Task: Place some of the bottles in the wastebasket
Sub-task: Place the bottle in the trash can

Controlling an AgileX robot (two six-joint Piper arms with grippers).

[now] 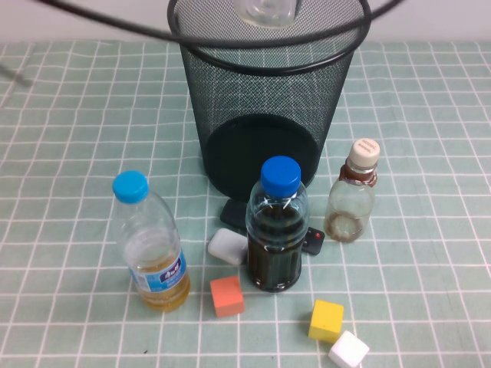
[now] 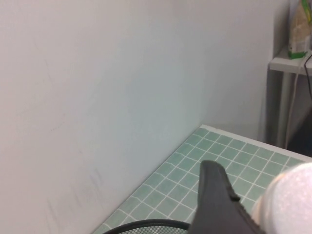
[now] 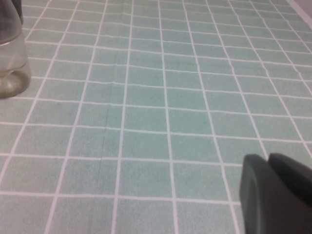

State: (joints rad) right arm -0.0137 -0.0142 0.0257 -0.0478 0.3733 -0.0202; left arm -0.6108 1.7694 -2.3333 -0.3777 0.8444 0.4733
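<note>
The white cube (image 1: 349, 350) sits closest to you. Your left gripper (image 2: 243, 207) holds a clear bottle (image 1: 267, 11) over the wastebasket (image 1: 265, 107) — your right gripper (image 3: 275, 192) is squeezed shut, empty, above the table. The cream-capped bottle (image 1: 352, 201) stands beside the basket.

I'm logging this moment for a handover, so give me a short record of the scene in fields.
wastebasket: black mesh, upright, far centre of table
held bottle: clear bottle above the wastebasket's mouth, white cap in left wrist view
left gripper: over the wastebasket rim, shut on clear bottle
right gripper: low above bare tablecloth, shut, empty
cream-capped bottle: standing right of wastebasket
blue-capped bottles: dark, yellow, standing
</note>
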